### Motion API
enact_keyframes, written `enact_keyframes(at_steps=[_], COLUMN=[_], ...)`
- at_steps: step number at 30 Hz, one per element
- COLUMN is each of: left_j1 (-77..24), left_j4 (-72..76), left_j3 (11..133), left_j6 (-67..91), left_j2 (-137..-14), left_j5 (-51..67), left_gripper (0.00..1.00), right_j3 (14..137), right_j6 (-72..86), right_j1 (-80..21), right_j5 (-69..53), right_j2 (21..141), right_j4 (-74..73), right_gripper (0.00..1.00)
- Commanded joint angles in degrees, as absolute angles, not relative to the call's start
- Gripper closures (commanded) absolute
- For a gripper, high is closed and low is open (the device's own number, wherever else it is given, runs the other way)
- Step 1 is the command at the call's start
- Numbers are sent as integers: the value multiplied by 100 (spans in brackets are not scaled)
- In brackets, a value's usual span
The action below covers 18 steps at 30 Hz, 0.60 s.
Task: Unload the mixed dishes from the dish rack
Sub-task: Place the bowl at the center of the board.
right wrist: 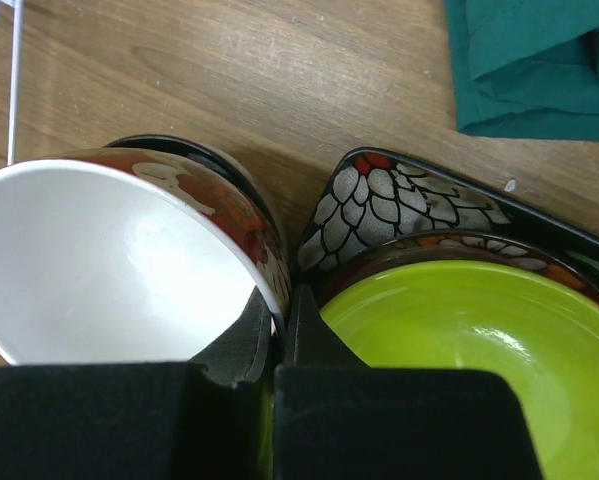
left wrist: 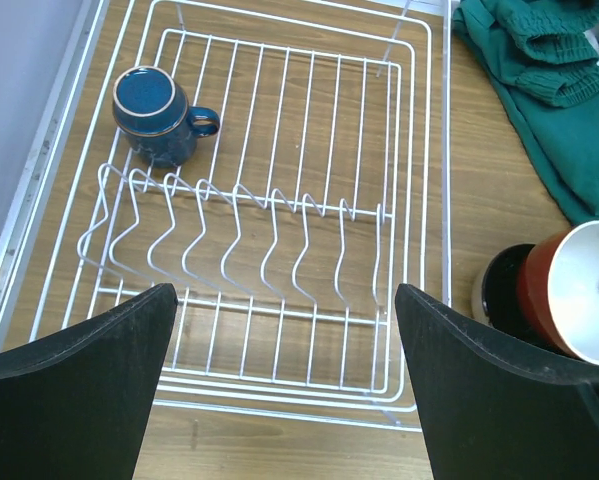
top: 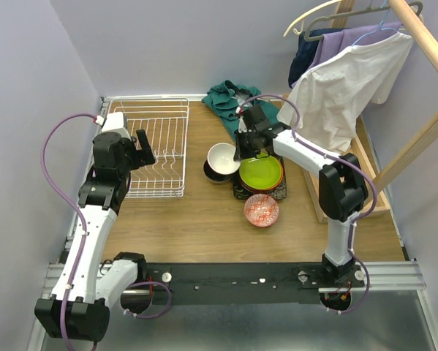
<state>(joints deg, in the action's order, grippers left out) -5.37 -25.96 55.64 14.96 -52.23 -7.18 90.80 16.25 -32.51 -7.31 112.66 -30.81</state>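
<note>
White wire rack (top: 156, 150) holds only a blue mug (left wrist: 154, 115), upside down in a corner; green plate (top: 261, 172) and tilted bowl (top: 223, 159) are beside it.

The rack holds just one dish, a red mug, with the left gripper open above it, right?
No: the mug is dark blue, not red, as the left wrist view shows. It is the rack's only dish, with the left gripper open above.

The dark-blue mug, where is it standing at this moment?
In the left wrist view, the dark-blue mug stands upside down at the upper left, inside the dish rack, just beyond its row of tines.
</note>
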Motion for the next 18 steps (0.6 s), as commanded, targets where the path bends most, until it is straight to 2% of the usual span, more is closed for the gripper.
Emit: enact_keyframes(at_steps=[1,8,11,12,18], left_j1=[-536,-536,-536,-536,-536], left_j4=[-2610,-2575,-2558,-2558,-2593], left_j3=[5458,5396,5405,5405,5511], left_j6=[1318,1318,1318,1318,1345], left_j2=[-5089,-5133,-5168,-5177,-5300], left_j5=[-984,-984,-976,-976,-993], left_gripper=[1,1,1,1,1], right_j3=[9404,9553,9562,9562,9554], right_j6=[1565,1380,1319,1310,1248], right_j1=[-3287,-3436,-3472,-3480,-3542], right_j5=[-729,-607,-501,-457,-439], right_j2=[11443,11575,11593,11610,11628], right_j4=[-3138,-3225,-3261,-3261,-3305], right_gripper=[99,98,90,84,64])
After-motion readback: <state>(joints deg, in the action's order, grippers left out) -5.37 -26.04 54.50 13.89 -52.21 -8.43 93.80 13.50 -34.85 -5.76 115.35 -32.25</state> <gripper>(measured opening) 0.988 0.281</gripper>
